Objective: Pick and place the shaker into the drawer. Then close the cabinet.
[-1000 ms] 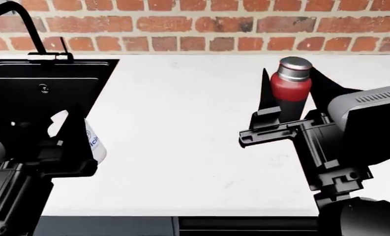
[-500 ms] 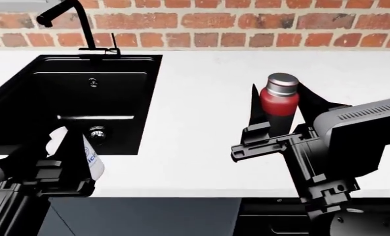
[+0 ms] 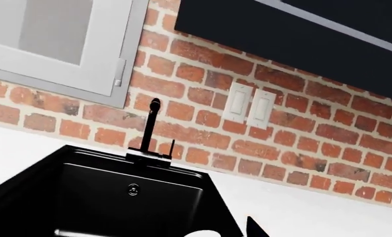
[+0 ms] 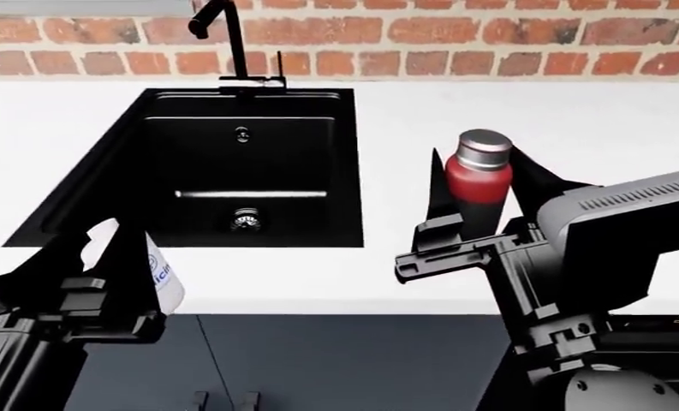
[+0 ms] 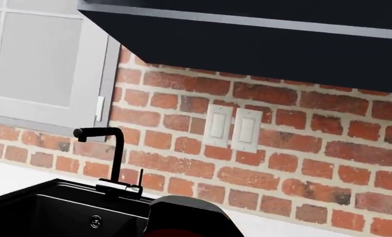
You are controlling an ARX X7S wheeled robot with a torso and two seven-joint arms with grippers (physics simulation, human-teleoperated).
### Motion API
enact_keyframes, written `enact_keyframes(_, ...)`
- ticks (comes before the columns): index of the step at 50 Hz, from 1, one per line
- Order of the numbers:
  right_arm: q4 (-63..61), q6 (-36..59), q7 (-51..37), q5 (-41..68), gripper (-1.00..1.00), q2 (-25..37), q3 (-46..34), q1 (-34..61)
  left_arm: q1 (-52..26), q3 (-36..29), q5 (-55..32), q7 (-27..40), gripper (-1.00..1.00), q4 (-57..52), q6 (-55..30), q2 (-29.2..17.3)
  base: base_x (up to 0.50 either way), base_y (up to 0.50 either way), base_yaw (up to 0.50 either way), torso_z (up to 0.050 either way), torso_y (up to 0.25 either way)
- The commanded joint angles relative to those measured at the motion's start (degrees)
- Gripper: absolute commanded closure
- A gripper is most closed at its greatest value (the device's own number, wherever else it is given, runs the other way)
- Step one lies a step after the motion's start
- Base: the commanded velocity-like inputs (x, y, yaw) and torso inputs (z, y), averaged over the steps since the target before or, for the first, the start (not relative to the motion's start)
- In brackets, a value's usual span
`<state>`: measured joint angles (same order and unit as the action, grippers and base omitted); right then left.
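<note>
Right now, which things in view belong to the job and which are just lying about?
Job:
- red shaker, upright in the right gripper jaws
- slate cabinet fronts below the counter

Lying about:
- white labelled container at the left gripper
- black sink
- faucet

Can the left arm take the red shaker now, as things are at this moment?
Probably not. The left tool already holds a white container, and the red shaker stands upright, gripped in the right tool, across the white counter.
</note>
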<state>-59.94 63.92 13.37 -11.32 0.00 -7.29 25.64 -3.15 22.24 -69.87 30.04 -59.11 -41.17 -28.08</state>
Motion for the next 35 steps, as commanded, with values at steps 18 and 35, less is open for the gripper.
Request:
enact_keyframes(18, -0.1, 1.2, -1.5, -0.5, 1.00, 0.0, -2.8, 1.7, -0.5, -1.3, -3.8, 3.6, 1.00, 0.2, 3.5, -3.2, -0.12, 0.50, 0.00, 0.000, 0.000)
enact_keyframes(35, -0.1, 0.5, -1.4, -0.5, 1.00, 0.0, -3.0, 0.4, 1.9, -2.9, -0.8, 1.7, 1.00, 0.3, 5.2, -2.5, -0.12, 0.50, 0.00, 0.000, 0.000)
